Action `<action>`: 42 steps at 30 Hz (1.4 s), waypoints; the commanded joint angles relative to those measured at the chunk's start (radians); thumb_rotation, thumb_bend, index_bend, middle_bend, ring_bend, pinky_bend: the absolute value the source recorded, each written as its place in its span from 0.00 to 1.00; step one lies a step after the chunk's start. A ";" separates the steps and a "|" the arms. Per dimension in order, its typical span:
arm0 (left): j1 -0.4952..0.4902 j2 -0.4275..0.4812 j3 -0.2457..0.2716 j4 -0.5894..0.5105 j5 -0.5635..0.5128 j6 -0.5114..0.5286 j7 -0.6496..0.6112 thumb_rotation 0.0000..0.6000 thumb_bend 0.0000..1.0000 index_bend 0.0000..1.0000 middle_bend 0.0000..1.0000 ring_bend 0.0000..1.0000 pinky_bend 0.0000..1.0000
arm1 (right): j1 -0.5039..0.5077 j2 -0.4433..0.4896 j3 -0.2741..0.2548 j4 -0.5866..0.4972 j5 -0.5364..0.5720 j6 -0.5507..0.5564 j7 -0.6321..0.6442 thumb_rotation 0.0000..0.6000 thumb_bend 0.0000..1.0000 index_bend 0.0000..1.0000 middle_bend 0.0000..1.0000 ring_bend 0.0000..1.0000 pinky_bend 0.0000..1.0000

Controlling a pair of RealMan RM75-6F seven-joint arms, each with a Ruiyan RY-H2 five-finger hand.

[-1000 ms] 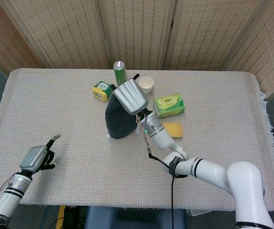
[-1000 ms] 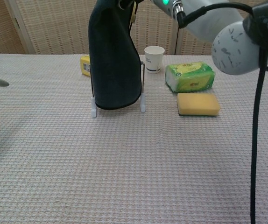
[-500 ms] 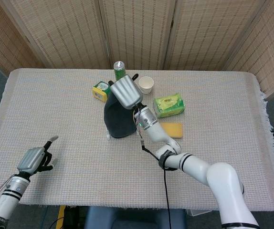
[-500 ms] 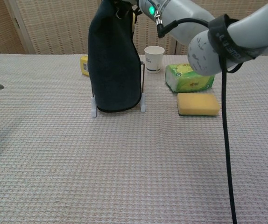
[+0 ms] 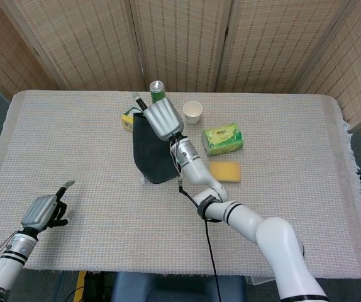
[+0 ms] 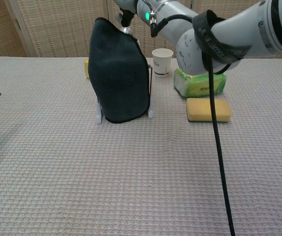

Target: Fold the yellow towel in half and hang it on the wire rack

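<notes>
**Towel draped on rack; my right hand moving off its top edge**

1. My left hand [image 5: 42, 212] sits low at the near left corner of the table [image 5: 306, 189]. It holds nothing. One finger points up and the others are curled in loosely. Compared with a second ago it has dropped slightly toward the near edge. It takes no part in the current step.

2. The towel [image 6: 120, 78] hangs folded over the wire rack [image 6: 150, 101], left of centre and toward the far edge of the table. It appears dark, not yellow, in both views. A second ago it hung tall and narrow, lifted from above. It now sits lower and rounder, with its top still standing up above the rack. The rack feet show below its hem on both sides.

3. My right hand [image 5: 160, 119] is above the top of the towel and has shifted left over the last second. In the chest view its fingers show at the upper frame edge, near the towel's crest. I have let go of the cloth.

4. Judgement: the hang appears essentially complete. The remaining step is to lift clear without dragging the towel off.

5. Behind the rack stands a green can [image 5: 157, 91]; to the right stand a paper cup [image 6: 162, 62], a green packet [image 6: 200, 81] and a yellow sponge [image 6: 208, 109], all untouched.
</notes>
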 commanded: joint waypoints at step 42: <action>0.157 -0.012 -0.016 0.012 0.084 0.376 0.251 1.00 0.40 0.00 0.38 0.34 0.41 | -0.917 0.775 -0.485 -1.021 -0.247 0.536 0.379 1.00 0.55 0.14 0.23 0.22 0.37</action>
